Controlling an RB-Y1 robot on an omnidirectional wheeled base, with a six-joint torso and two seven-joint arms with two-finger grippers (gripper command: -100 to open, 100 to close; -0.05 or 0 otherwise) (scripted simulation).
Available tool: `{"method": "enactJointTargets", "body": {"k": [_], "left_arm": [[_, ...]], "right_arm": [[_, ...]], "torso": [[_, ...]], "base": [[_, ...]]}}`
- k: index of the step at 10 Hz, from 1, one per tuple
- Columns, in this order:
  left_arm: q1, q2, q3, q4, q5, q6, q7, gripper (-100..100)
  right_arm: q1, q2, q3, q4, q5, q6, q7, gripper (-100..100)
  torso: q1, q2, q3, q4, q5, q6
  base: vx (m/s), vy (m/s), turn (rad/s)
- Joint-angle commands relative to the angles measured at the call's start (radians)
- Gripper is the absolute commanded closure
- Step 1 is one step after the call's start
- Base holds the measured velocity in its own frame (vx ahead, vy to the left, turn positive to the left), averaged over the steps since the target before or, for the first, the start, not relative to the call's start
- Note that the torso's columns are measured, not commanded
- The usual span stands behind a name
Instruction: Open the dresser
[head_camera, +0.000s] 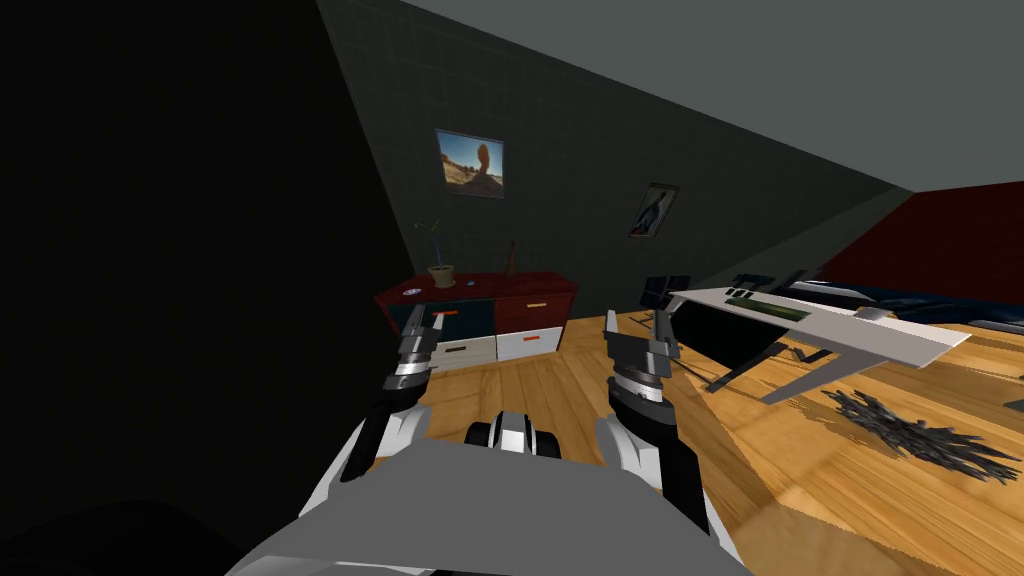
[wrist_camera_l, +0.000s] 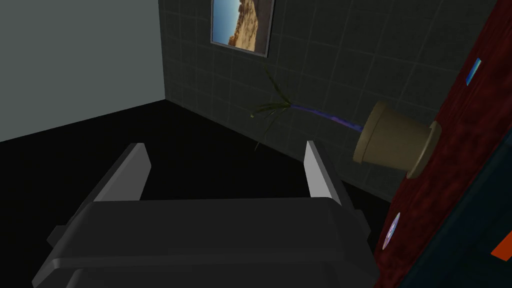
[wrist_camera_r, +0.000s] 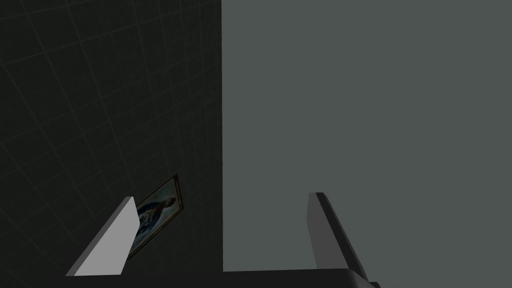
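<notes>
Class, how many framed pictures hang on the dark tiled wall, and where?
2. A desert picture hangs above the dresser; a smaller picture hangs further right, beyond the dresser's end. Others may be hidden.

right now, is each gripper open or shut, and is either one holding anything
left gripper: open, holding nothing
right gripper: open, holding nothing

Both forearms raised forward, roughly parallel, elbows bent, wrists angled up and away from the torso. Left gripper (head_camera: 428, 322): fingers (wrist_camera_l: 131, 172) spread wide, about a third of the wrist view apart, blades straight. Right gripper (head_camera: 636, 325): level with the left and well apart from it, its own blades spread just as wide. Neither gripper touches anything.
</notes>
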Motion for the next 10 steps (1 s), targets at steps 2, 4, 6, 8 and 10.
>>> {"method": "enactJointTargets", "body": {"k": [2,4,6,8,10], "left_arm": [[-0.014,0.056,0.006,0.065,-0.003,-0.008,-0.005,-100],[-0.027,0.072,0.01,0.114,-0.005,-0.014,-0.009,-100],[-0.04,0.082,0.015,0.166,-0.007,-0.02,-0.013,-100],[-0.054,0.087,0.02,0.22,-0.01,-0.027,-0.018,-100],[-0.068,0.09,0.025,0.272,-0.012,-0.033,-0.022,-100]], "right_arm": [[0.0,0.0,0.0,0.0,0.0,0.0,0.0,0],[0.0,0.0,0.0,0.0,0.0,0.0,0.0,0],[0.0,0.0,0.0,0.0,0.0,0.0,0.0,0],[0.0,0.0,0.0,0.0,0.0,0.0,0.0,0],[0.0,0.0,0.0,0.0,0.0,0.0,0.0,0]], "torso": [[0.001,0.002,0.0,0.001,0.0,0.0],[0.001,0.003,0.0,0.002,0.0,0.0],[0.001,0.003,0.0,0.002,0.0,0.0],[0.002,0.004,0.001,0.002,0.001,0.0],[0.002,0.003,0.0,0.002,0.0,0.0]], "base": [[0.102,-0.087,0.008],[0.116,-0.121,0.01],[0.13,-0.124,0.011],[0.114,-0.138,0.01],[0.141,-0.149,0.013]]}}
